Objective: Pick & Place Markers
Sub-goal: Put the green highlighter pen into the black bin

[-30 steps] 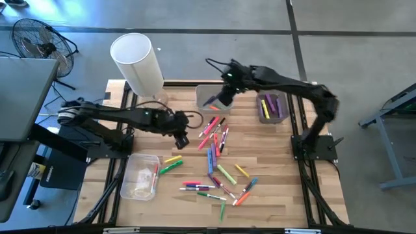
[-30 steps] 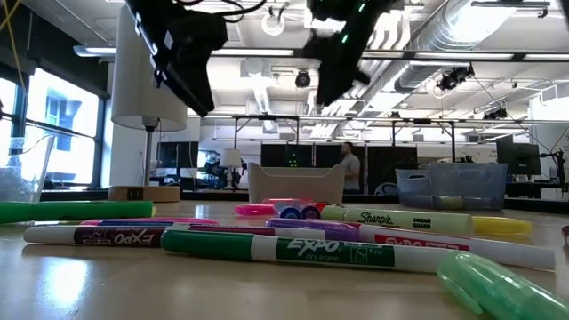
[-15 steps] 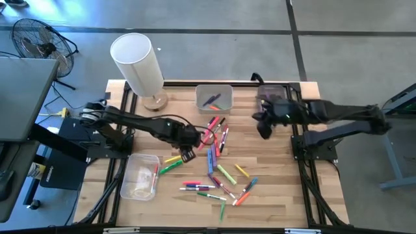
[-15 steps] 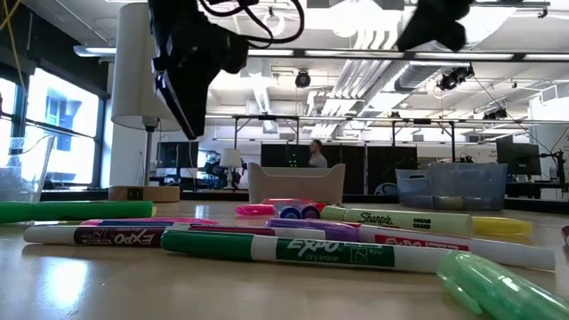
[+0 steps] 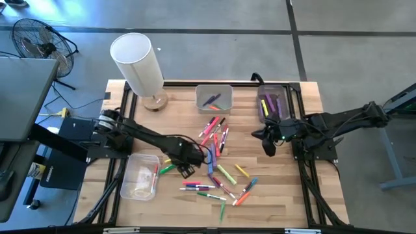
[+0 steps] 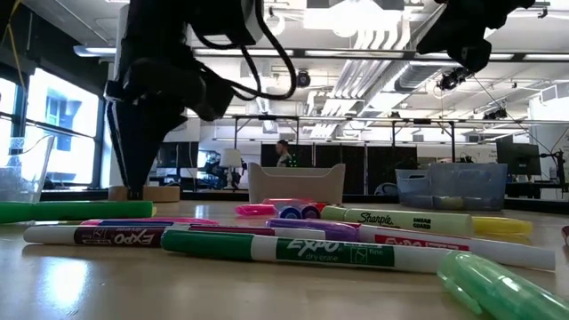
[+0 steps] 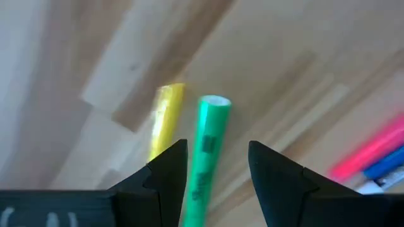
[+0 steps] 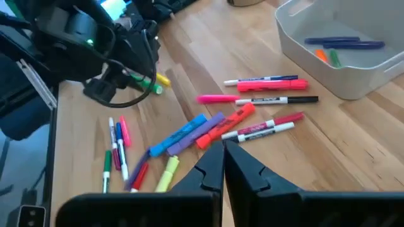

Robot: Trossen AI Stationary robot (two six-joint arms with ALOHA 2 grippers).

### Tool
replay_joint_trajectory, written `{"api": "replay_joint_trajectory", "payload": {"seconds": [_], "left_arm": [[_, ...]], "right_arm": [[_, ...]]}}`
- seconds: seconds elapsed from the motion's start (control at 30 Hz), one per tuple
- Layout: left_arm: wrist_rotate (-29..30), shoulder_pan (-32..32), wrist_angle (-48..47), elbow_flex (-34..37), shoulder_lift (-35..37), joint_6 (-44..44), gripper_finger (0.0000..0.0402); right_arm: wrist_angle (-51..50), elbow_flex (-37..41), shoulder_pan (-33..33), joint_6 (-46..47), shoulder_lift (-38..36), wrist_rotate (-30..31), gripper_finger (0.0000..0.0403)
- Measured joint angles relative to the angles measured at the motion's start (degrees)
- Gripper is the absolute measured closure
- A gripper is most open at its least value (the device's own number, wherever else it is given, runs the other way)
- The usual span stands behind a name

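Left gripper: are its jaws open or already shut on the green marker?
Open. The left gripper has its two dark fingers on either side of the green marker pen, gaps visible both sides.

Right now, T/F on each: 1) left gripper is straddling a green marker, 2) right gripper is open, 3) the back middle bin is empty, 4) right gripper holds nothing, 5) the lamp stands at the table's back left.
1) True. The left gripper has its open fingers either side of the green marker, with a yellow marker beside it.
2) False. The right gripper is shut.
3) False. The grey bin holds a few markers.
4) True. Nothing shows between its fingers; it hangs above the table's right side.
5) True. The white lamp stands there.
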State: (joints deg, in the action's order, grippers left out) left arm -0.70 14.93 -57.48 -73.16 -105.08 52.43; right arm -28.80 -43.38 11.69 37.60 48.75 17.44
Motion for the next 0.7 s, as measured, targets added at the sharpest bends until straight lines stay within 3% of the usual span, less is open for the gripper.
{"api": "replay_joint_trajectory", "payload": {"seconds": [0.43, 0.63, 0.7], "left_arm": [[-3.31, 0.44, 2.90, -0.24, -6.38, 1.69, 0.0243], [-4.73, 0.42, 4.46, -0.16, -6.40, 2.07, 0.0343], [-4.63, 0.40, 4.59, -0.36, -6.42, 3.10, 0.0345]], "right_arm": [[0.65, 0.05, 0.39, -0.54, -0.22, -2.82, 0.0402], [0.66, 0.05, 0.39, -1.90, -0.22, -2.85, 0.0398], [0.68, 0.05, 0.37, -1.86, -0.22, -2.85, 0.0400]]}}
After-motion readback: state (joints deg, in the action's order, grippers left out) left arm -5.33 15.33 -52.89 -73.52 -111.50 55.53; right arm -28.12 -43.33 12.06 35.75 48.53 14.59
